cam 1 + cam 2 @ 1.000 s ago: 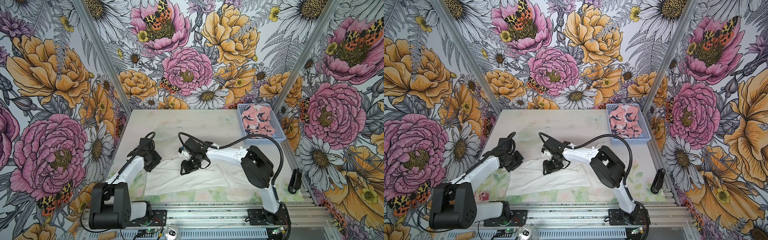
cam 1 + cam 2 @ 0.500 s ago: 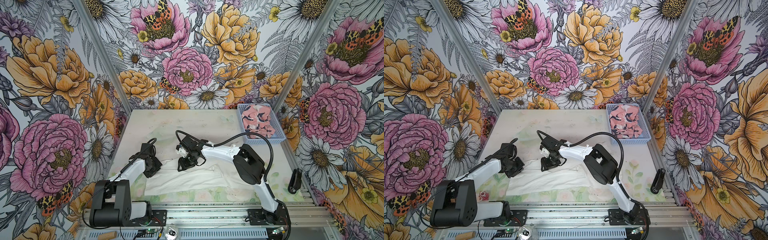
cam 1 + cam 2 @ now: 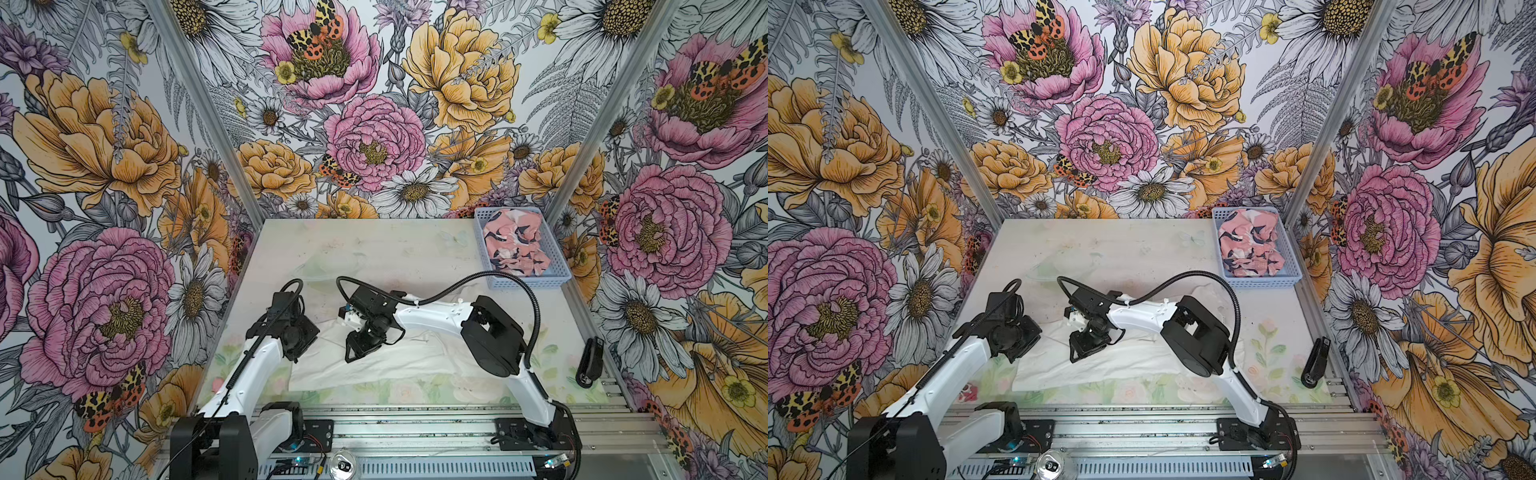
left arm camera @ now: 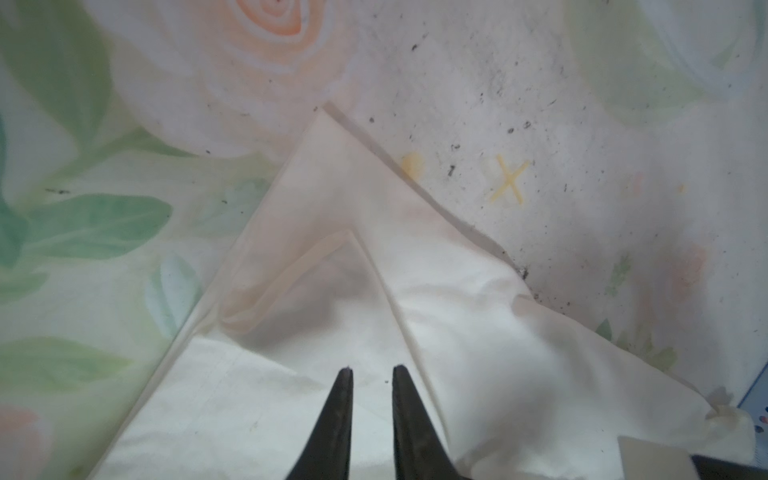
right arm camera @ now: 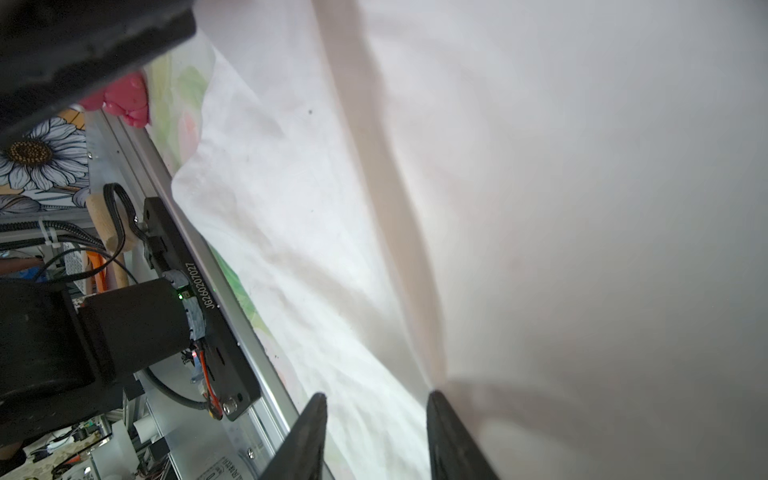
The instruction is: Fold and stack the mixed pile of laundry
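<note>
- Right gripper (image 5: pixel 376 395) has slid over the cloth toward 8 o'clock in the last second, closing in on the left gripper (image 4: pixel 372 368). That one dipped a touch toward 6 o'clock. The cloth itself looks pretty much where it was.
- White garment (image 3: pixel 395 365) is spread flattish over the near half of the table (image 3: pixel 374 249), roughly centre to 6 o'clock in both top views, with its long side running 9 to 3. At its 9 o'clock end a corner flap (image 4: pixel 316 270) is doubled back on itself, clear in the left wrist view.
- Left gripper sits over that 9–10 o'clock end. Its jaws are only a sliver apart and I can't see anything pinched between them, the cloth is just lying underneath.
- Right gripper is on the garment's 11 o'clock part with its jaws a fair bit wider and nothing clamped. One fingertip (image 5: pixel 442 419) is parked right at the foot of a raised crease (image 5: pixel 395 228), and flat cloth shows in the gap.
- Pink garment (image 3: pixel 515 245) is crumpled in the blue basket (image 3: pixel 528 284) at the 1 o'clock corner, well apart from both arms.
- My read: with both grippers bunched at the same end, they're probably lining up a grab there to fold it toward 3 o'clock. So it's early days, with the first garment not folded and nothing stacked.
</note>
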Controlling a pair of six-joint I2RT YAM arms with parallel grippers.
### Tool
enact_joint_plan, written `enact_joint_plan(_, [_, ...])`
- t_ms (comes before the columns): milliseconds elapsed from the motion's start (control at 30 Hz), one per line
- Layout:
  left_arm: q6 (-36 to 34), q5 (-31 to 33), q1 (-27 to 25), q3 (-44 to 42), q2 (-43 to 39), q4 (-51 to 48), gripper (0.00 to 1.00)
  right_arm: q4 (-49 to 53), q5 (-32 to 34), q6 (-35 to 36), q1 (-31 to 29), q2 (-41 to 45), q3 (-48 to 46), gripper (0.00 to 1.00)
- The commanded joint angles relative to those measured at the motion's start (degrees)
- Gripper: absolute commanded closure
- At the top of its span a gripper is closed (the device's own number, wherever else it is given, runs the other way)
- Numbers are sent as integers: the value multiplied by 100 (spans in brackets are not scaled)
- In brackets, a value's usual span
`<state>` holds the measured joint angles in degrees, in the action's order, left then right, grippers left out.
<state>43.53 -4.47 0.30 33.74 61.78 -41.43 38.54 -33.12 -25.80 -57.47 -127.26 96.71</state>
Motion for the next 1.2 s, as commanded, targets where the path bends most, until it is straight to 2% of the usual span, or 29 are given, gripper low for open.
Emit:
enact_joint_plan(0, [-167,-48,29,103,305,342,80,47,-48,100,-26,-53,179,58])
enact_joint_plan(200, [-438,36,-64,473,937,630,80,57,51,93,-18,34,149,58])
enact_joint_plan(433, [-599,558,-59,778,1156,395,80,68,112,92,58,266,77,58])
enact_joint_plan(600, [-575,612,13,753,1485,197,80,73,156,93,218,566,-85,58])
enact_joint_plan(933, [-631,1061,118,832,1620,59,80,57,234,118,480,1157,-669,58])
enact_joint_plan(1000, [-642,1077,173,832,1618,56,79,50,244,128,508,1218,-746,58])
enact_joint_plan(1167, [-701,1111,225,869,1759,47,69,52,252,136,539,1299,-838,57])
